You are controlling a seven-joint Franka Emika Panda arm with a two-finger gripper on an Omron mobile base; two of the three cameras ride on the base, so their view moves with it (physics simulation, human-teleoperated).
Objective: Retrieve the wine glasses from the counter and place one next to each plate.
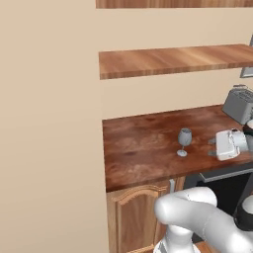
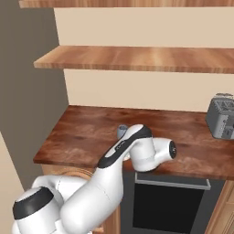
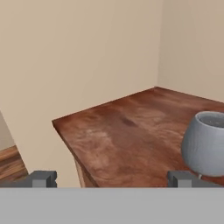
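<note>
One wine glass [image 1: 184, 141] stands upright on the dark reddish-brown counter [image 1: 138, 143], a grey-blue bowl on a thin stem. My gripper [image 1: 212, 147] hovers over the counter just right of it, fingers pointing at the glass, open and holding nothing. In the hand view the glass bowl [image 3: 205, 142] is at the right, just beyond the right fingertip [image 3: 181, 178], off the centre of the gripper [image 3: 111, 179]. In the right base view my arm covers the glass stem and part of the bowl. The plates are out of view.
A grey toaster [image 1: 239, 105] [image 2: 222, 116] stands at the counter's back right. A wooden shelf [image 1: 173, 59] hangs above. The beige wall [image 1: 49, 148] closes the counter's left end. A dark oven [image 2: 169, 205] and a wooden cabinet door [image 1: 138, 217] sit below.
</note>
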